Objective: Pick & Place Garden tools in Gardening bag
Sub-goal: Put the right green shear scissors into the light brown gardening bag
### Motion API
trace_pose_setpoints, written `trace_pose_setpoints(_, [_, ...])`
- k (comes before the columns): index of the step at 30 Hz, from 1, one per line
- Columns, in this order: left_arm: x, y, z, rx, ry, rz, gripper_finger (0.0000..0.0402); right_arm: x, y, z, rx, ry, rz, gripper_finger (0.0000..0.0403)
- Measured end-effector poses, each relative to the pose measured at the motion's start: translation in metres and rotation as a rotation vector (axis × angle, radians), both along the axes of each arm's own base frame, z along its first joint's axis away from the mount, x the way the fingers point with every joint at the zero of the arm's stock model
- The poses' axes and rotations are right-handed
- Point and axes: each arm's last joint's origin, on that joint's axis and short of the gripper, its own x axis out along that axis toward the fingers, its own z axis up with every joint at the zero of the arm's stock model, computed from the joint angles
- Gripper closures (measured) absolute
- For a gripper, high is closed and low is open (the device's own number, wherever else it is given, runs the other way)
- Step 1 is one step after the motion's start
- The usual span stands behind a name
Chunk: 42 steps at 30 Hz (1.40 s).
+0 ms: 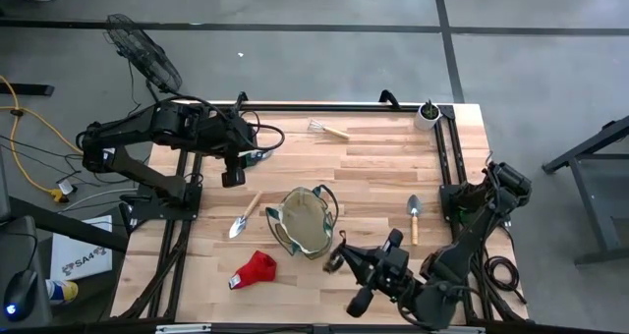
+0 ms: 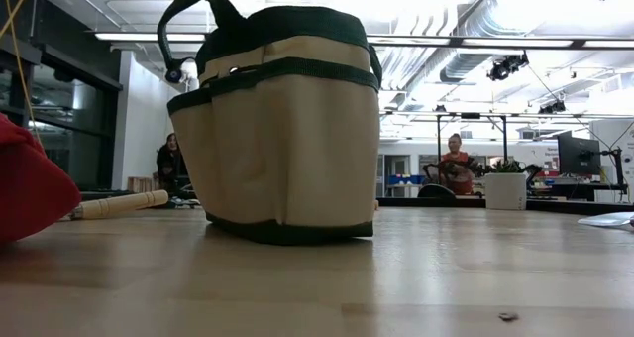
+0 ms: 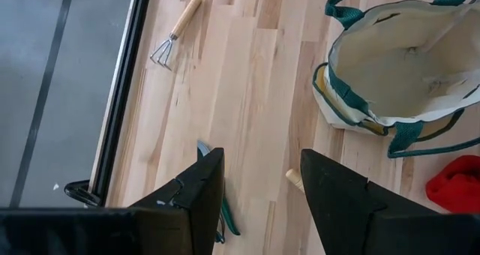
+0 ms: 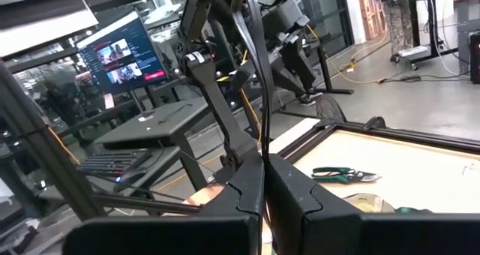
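- Below the left gripper (image 3: 259, 184), jaws open and empty, the green-handled pruners (image 3: 217, 202) lie on the table (image 1: 373, 162), long axis roughly along the fingers.
- Right gripper (image 4: 264, 181), jaws closed on nothing, waits well apart near the gardening bag (image 1: 305, 221).

Two dark jointed arms, black cables looping along links, blunt wedge-shaped black fingers (image 3: 199, 199)

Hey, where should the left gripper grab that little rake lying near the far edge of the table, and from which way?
Take the mini rake by the middle of its straight wooden handle, coming straight down with the fingers across it. It lies flat on the table with nothing close by, and its splayed tines would likely slip. The left gripper is open.
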Motion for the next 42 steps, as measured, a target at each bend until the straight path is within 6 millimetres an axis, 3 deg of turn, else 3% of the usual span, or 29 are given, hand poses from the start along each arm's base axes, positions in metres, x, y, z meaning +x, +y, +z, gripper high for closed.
trace_pose_setpoints(24, [-0.002, 0.0, -0.002, 0.001, 0.031, -0.002, 0.0231, 0.019, -0.014, -0.009, 0.022, 0.032, 0.119, 0.0399])
trace_pose_setpoints(42, [-0.002, 0.0, -0.002, 0.003, 0.031, -0.005, 0.0231, 0.032, -0.034, -0.02, 0.038, 0.081, 0.049, 0.0399])
